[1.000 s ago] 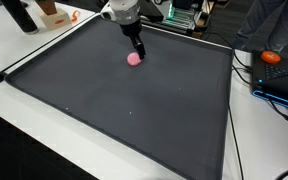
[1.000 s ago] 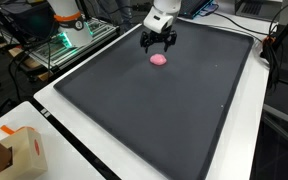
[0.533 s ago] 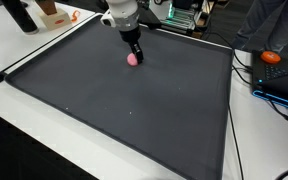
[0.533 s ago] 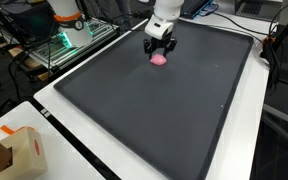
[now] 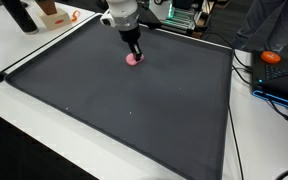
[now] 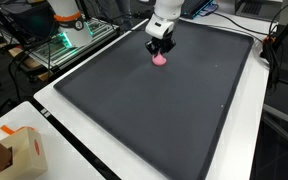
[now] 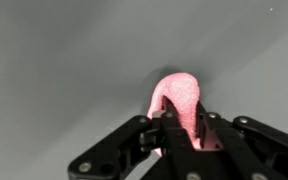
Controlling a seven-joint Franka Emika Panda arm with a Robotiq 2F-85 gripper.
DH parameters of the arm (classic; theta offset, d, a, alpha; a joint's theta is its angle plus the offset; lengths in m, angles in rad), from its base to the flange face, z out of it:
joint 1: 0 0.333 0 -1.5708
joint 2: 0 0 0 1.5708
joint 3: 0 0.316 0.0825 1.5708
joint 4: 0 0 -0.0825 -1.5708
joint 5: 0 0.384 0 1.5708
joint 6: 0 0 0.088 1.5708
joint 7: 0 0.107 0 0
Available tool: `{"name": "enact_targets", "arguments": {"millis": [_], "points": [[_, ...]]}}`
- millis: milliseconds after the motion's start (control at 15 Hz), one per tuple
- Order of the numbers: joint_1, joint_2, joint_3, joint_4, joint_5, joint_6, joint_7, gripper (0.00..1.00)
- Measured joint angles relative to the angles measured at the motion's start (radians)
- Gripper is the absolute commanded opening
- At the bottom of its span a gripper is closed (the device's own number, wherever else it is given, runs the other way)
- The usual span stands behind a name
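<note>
Closest in, the wrist view shows the gripper [image 7: 181, 128] with its jaws pinching a pink lump [image 7: 180, 98], which bulges up and bends over between the black fingers [image 7: 136, 140] (it looks soft, more like putty or foam than a hard ball). Beneath it lies the dark mat [image 7: 54, 60]. In both exterior views the lump [image 5: 134, 59] [image 6: 160, 61] sits on the far part of that mat [image 5: 134, 115] [image 6: 154, 115], right under the gripper [image 5: 134, 51] [image 6: 160, 50], which comes down close to upright. Whether the lump rests on the mat or is just clear of it, I cannot tell. The hold seems to fall across the lump's middle, and since the lump gives so readily, a light squeeze is probably enough. Harder pressure could push it out sideways or smear it onto a finger. Keeping the wrist vertical, and making any rise slow and straight, should keep it centred. Farther out, the mat ends on a white surface [image 5: 29, 140], with a cardboard box [image 6: 19, 150] near one corner and an orange object [image 5: 272, 57] beyond the opposite edge.
</note>
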Motion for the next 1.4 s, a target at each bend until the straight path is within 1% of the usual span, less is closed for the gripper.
{"name": "enact_targets", "arguments": {"millis": [67, 133, 267, 333, 800, 867, 933, 1067, 1400], "points": [[0.000, -0.001, 0.000, 0.000, -0.001, 0.000, 0.000, 0.03], [0.001, -0.001, 0.000, 0.000, -0.004, 0.000, 0.000, 0.00], [0.002, -0.001, -0.001, 0.001, -0.007, 0.000, 0.000, 0.02], [0.003, -0.001, -0.002, 0.001, -0.008, 0.000, 0.000, 0.01], [0.011, -0.001, -0.010, 0.001, -0.022, 0.000, 0.002, 0.01], [0.012, -0.001, -0.010, 0.001, -0.022, 0.000, 0.002, 0.30], [0.012, -0.001, -0.010, 0.001, -0.020, -0.001, 0.002, 0.31], [0.012, -0.001, -0.010, 0.001, -0.018, -0.001, 0.002, 0.41], [0.012, -0.008, -0.008, 0.001, -0.004, -0.010, 0.002, 0.81]]}}
